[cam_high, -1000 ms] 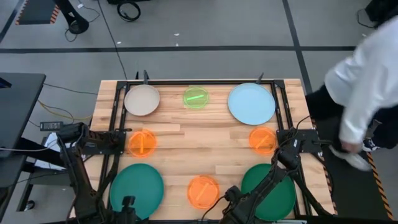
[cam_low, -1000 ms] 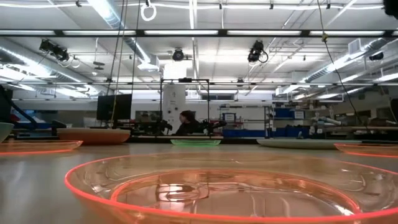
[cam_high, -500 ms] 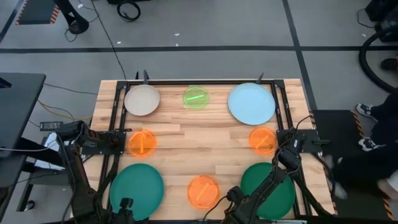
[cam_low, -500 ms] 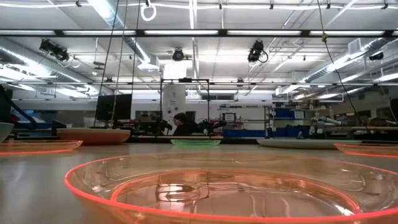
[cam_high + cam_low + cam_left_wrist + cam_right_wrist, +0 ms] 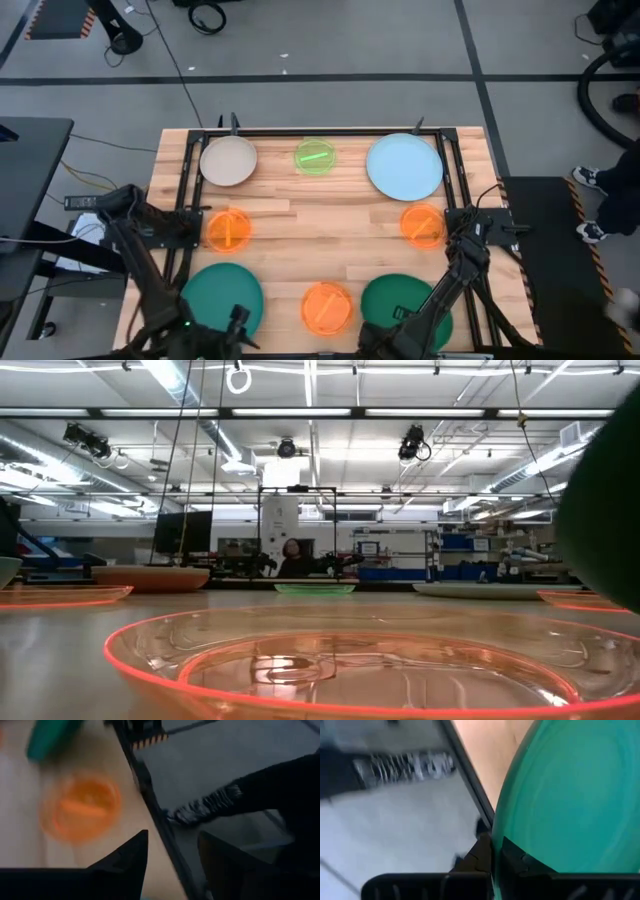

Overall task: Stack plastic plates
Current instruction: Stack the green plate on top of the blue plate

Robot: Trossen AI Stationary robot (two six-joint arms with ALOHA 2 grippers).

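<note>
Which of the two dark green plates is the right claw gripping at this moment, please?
The green plate at the near right: the right claw pinches its rim. The near-left green plate lies flat and untouched, with the left claw open.

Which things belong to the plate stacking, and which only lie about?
Job: left teal plate, right teal plate, light-blue plate, beige plate, neon-green plate, three orange plates; right hand gripping the right teal plate's rim; left hand open beside the left one.
Lying about: floor cable, person's shoe.

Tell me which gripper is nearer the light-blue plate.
Right. The right gripper is at the near edge, on the light-blue plate's side; the left gripper is farther across.
</note>
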